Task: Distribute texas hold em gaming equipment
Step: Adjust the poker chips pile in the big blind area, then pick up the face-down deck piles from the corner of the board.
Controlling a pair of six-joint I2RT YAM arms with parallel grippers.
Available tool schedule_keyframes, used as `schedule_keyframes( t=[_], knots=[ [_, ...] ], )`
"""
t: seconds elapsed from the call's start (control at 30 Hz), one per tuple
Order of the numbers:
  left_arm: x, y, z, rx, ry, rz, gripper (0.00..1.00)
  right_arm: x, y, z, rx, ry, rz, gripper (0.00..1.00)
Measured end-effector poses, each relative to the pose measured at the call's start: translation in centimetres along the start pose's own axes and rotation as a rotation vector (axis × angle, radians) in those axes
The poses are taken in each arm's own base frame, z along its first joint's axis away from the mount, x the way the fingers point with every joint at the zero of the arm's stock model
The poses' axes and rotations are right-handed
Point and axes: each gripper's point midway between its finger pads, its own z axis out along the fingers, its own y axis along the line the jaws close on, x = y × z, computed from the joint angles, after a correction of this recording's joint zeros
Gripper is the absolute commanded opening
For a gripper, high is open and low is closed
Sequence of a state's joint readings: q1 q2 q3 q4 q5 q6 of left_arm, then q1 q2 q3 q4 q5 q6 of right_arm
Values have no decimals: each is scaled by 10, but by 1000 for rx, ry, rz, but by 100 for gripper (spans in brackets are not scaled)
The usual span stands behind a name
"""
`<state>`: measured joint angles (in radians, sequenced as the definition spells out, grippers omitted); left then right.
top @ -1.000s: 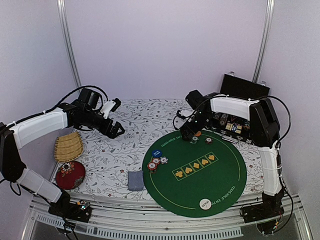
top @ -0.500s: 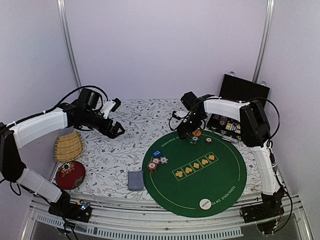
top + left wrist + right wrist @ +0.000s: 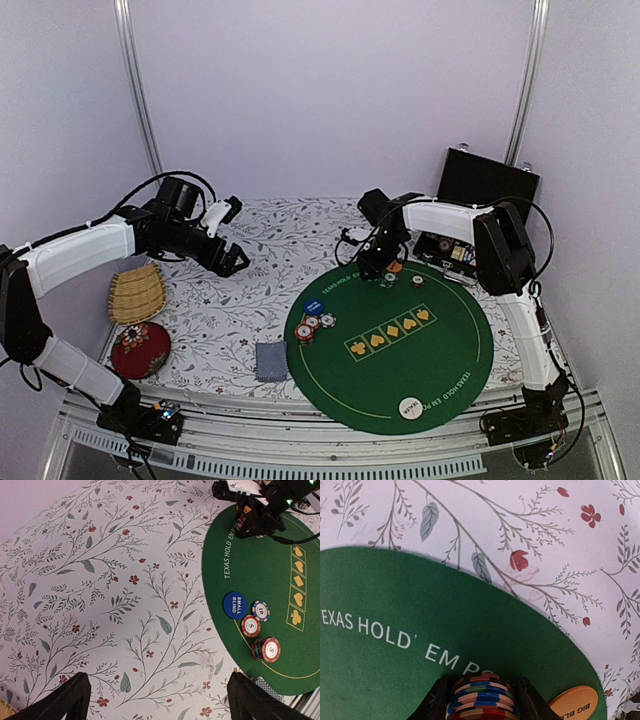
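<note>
My right gripper point(image 3: 482, 702) is shut on a stack of poker chips point(image 3: 482, 692) with red, blue and green edges, low over the far rim of the green mat point(image 3: 440, 350). An orange button disc point(image 3: 575, 704) lies just right of it. My right gripper point(image 3: 375, 266) has two small stacks of chips point(image 3: 390, 279) beside it. A blue disc point(image 3: 235, 605), two single chips and a stack of red chips point(image 3: 250, 625) lie at the mat's left edge. Grey-blue cards point(image 3: 270, 360) lie off the mat. A white disc point(image 3: 409, 406) is at the near edge. My left gripper point(image 3: 160, 705) hangs open over the floral cloth.
An open black case point(image 3: 480, 180) with more chips stands at the back right. A woven straw basket point(image 3: 135, 293) and a red round cushion point(image 3: 140, 348) sit at the left. The white floral cloth point(image 3: 280, 240) covers the table.
My right gripper has shifted slightly left along the mat's far edge and closed on the chip stack. The left arm has not moved.
</note>
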<state>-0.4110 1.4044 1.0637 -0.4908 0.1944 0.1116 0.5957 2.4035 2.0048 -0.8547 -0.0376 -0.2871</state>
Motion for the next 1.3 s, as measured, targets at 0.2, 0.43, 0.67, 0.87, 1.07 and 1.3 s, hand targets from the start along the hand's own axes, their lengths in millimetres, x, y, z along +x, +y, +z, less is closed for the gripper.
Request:
schedule_keyframes(
  t=[0.2,0.43,0.67,0.87,1.07,1.3],
  knots=[
    [0,0,0,0,0,0,98,0,0,0,0,2,-3,39],
    [0,0,0,0,0,0,98,-1,-1,0,4,-2,-13,86],
    [0,0,0,0,0,0,97,-6,3,-7,17,-17,-43,99],
    [0,0,0,-1,0,0,97,-35,10,-44,61,-110,-96,99],
    [-6,5,-5,-33,-32,6,98,-95,-3,-158,186,-420,-115,99],
    [-25,11,-31,-99,-159,-28,96,-112,-11,-315,304,-877,-8,99]
  ],
)
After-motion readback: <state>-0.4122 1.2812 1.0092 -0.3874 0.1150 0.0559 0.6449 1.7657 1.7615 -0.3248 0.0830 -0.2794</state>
